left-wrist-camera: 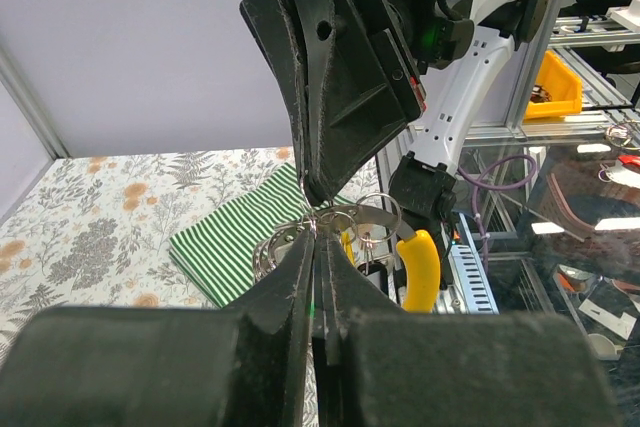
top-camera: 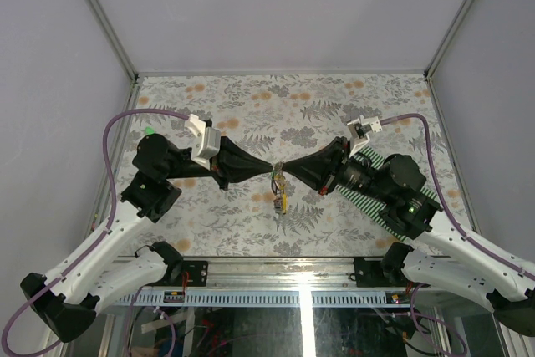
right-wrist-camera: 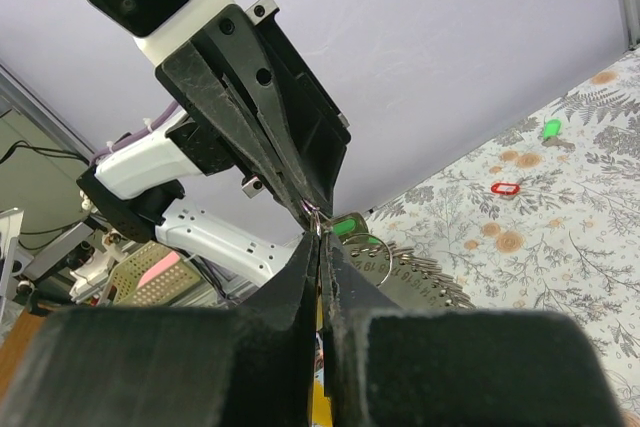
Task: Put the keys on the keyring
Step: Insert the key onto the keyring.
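The left gripper (top-camera: 266, 165) and the right gripper (top-camera: 288, 166) meet tip to tip above the middle of the table (top-camera: 251, 98), somewhat toward its near edge. Both are clenched, each nipping the thin wire of the keyring (left-wrist-camera: 352, 213). As I read it, 2 grips so close together are meant to steady the loop and pry its gap apart so a key can slide on. The bunch is lifted clear of the cloth so the keys (top-camera: 282, 200) already on it hang free below the fingertips and stay out of the way.

A green key (right-wrist-camera: 550, 129) and a red key (right-wrist-camera: 506, 188) (so they look, tiny as they are) lie loose toward the left edge, not yet threaded. The striped mat (left-wrist-camera: 235, 242) lies by the right edge.

One container in view is a yellow bin (left-wrist-camera: 560, 87) beyond the near edge; I cannot tell what it holds.
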You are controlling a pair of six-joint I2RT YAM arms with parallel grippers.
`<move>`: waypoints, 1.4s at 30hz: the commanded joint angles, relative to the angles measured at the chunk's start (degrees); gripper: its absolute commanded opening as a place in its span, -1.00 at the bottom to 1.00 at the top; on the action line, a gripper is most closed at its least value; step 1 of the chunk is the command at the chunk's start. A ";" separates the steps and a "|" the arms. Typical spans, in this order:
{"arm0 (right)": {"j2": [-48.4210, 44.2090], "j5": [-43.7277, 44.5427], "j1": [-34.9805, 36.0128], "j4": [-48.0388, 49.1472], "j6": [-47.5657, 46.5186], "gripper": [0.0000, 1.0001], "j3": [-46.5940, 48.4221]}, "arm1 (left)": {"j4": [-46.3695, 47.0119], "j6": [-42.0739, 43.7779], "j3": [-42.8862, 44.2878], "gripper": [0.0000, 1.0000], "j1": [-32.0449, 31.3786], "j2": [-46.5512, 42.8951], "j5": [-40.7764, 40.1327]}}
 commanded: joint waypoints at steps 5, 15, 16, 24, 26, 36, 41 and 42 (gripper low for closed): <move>-0.98 4.33 0.13 9.96 1.68 -1.00 1.39 | 0.81 1.24 -0.60 -1.00 -0.96 0.20 0.20; -1.08 6.04 0.17 12.62 1.82 -1.00 0.62 | 0.17 1.76 -0.73 -1.00 -1.23 0.49 -0.03; -1.03 6.27 0.18 12.93 1.84 -1.00 0.46 | 0.17 1.84 -0.75 -1.00 -1.23 0.45 -0.08; 0.43 6.09 0.19 17.63 2.06 -1.00 -1.09 | 0.80 1.47 -0.59 -1.00 -1.50 0.04 -1.26; 0.87 6.01 0.17 19.18 2.31 -1.00 -1.49 | 1.00 1.34 -0.65 -0.98 -1.56 0.12 -1.52; 0.71 6.59 0.15 22.26 1.62 -1.00 -3.11 | 1.54 0.90 -0.68 -0.81 -1.93 -0.13 -2.07; 0.18 5.97 0.19 25.09 0.30 -1.00 -4.72 | 2.64 0.06 -0.49 -0.61 -2.00 -0.58 -2.54; 0.08 5.43 0.14 25.41 -0.42 -1.00 -4.84 | 2.82 -0.11 -0.55 -0.59 -1.98 -0.72 -2.88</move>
